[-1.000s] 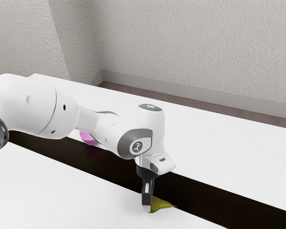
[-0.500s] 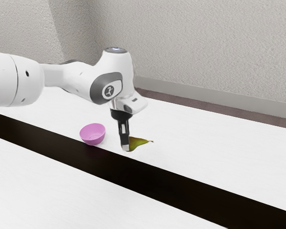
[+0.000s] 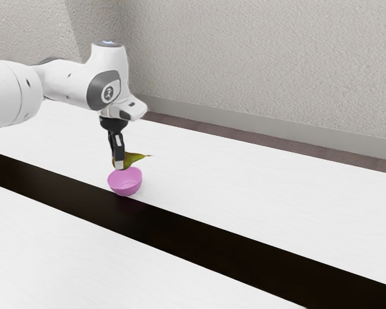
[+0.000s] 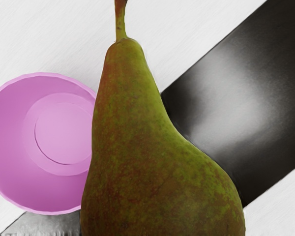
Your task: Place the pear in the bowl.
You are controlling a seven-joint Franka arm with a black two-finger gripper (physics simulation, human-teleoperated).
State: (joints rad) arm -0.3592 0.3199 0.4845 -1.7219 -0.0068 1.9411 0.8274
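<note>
Over there the gripper (image 3: pixel 119 165) has the pear (image 3: pixel 133 158) clamped aloft near the bowl (image 3: pixel 125 183), so, I'd judge, only lining up, lowering and release remain

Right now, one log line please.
gripper shut on pear | pear held above table, not in bowl | bowl upright, empty | next: probably shift over bowl, then lower

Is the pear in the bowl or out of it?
Out. In the exterior view, the tool holds the pear above rim level; in the wrist view, the visible inside of the bowl is bare.
</note>
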